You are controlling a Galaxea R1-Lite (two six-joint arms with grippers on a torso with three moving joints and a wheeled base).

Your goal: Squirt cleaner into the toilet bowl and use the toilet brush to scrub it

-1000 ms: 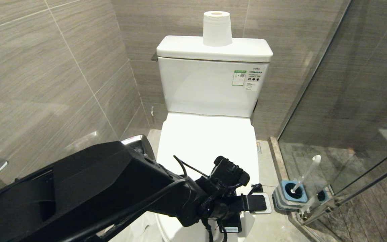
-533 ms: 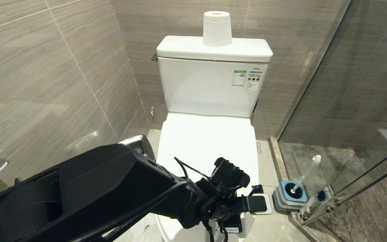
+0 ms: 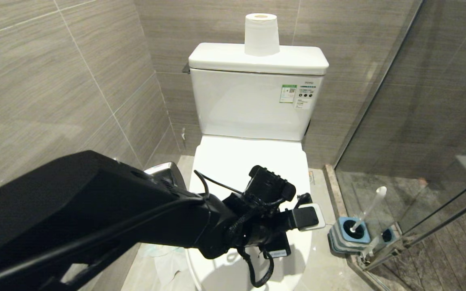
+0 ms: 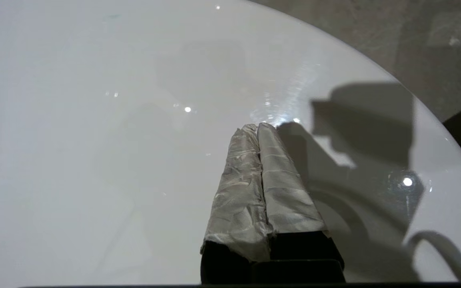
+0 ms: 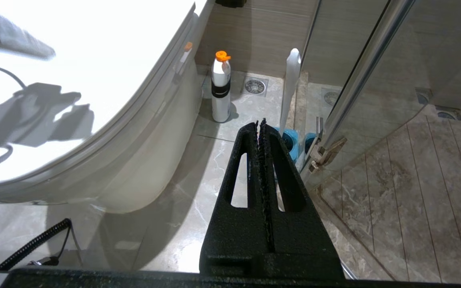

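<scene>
Grey-tiled bathroom; toilet brush (image 3: 368, 210) handle leans up-right.

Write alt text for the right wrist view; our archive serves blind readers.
The right gripper, black fingers shut and empty, hangs over marble floor beside the white toilet bowl. Ahead stand a white cleaner bottle with an orange cap and the white toilet brush in its blue holder, next to a glass shower door.

Bulky matte-black left arm (image 3: 95, 210) — cables looped at the wrist.
Grey-taped left gripper (image 4: 259, 132); slotted, black right gripper (image 5: 260, 128).
</scene>
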